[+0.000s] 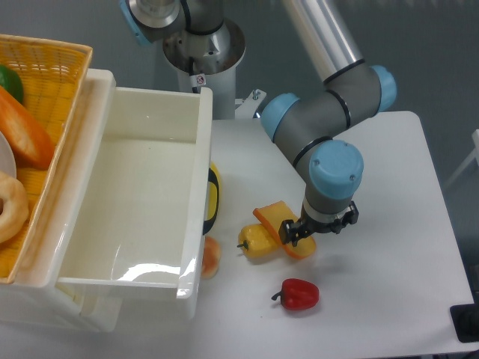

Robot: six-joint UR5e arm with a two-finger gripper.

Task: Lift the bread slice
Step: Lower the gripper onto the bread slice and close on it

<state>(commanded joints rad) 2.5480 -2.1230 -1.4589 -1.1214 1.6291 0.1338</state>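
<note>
The bread slice (272,215) is a flat piece with a yellow-orange face and a darker orange crust. It lies tilted on the white table, just right of the yellow bell pepper (258,241) and touching it. My gripper (297,232) points down over the slice's right half. Its dark fingers (289,231) are open above the slice, whose lower end (302,250) shows beneath them. The slice sits low, at about table height. The far finger is partly hidden by the wrist.
A red bell pepper (298,294) lies in front of the gripper. A large white bin (196,217) stands to the left, with a yellow-black object (213,196) and a peach-coloured item (212,258) against its wall. A wicker basket (52,60) at far left holds an orange loaf (26,134).
</note>
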